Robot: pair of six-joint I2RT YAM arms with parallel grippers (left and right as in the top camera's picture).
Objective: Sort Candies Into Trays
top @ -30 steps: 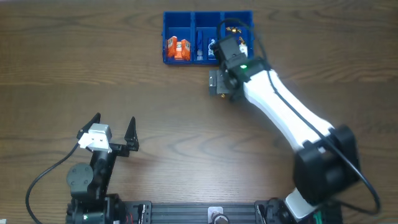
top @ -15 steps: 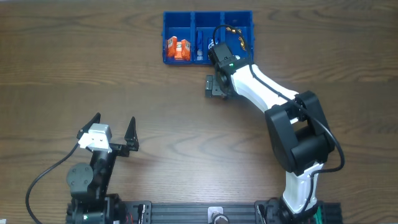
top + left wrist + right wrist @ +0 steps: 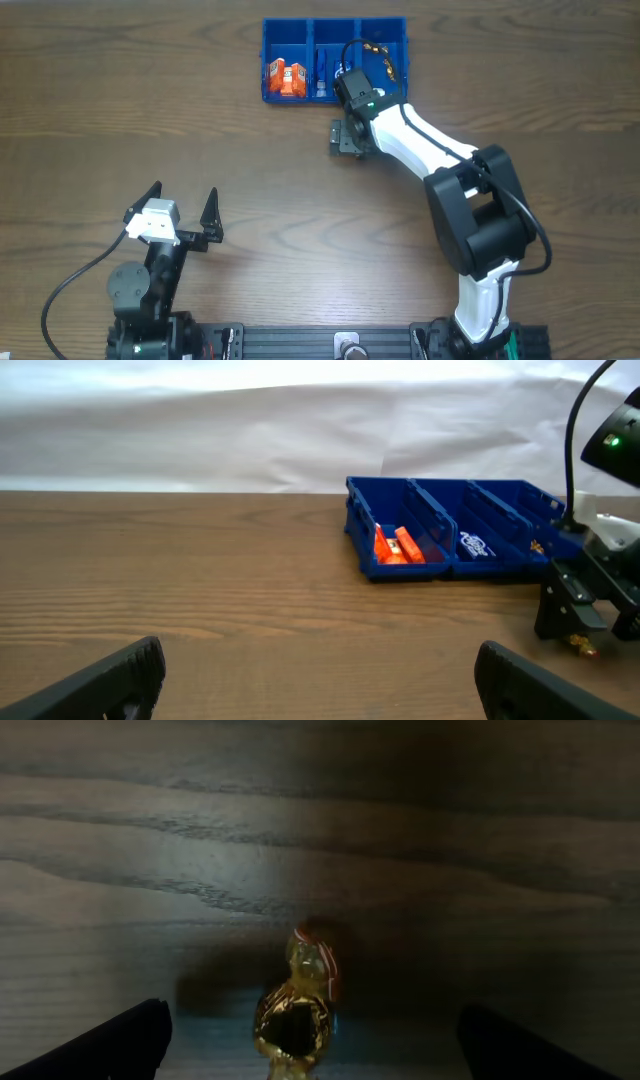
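A gold-wrapped candy (image 3: 297, 1006) lies on the wooden table between the open fingers of my right gripper (image 3: 312, 1026). From above, the right gripper (image 3: 347, 138) points down at the table just in front of the blue three-compartment tray (image 3: 335, 22). The tray's left compartment holds orange candies (image 3: 285, 77), the middle one blue-and-white candies (image 3: 475, 543), and the right one gold candies (image 3: 389, 70). My left gripper (image 3: 184, 195) stands open and holds nothing near the table's front left, far from the tray.
Bare wooden table (image 3: 150, 110) surrounds the tray on all sides. The right arm's black cable (image 3: 360, 45) loops over the tray's right half. A white backdrop (image 3: 250, 430) rises behind the table's far edge.
The right arm has folded in and its gripper has shifted slightly left, low over the gold candy; in the last half second it has held still. The left arm has not moved.
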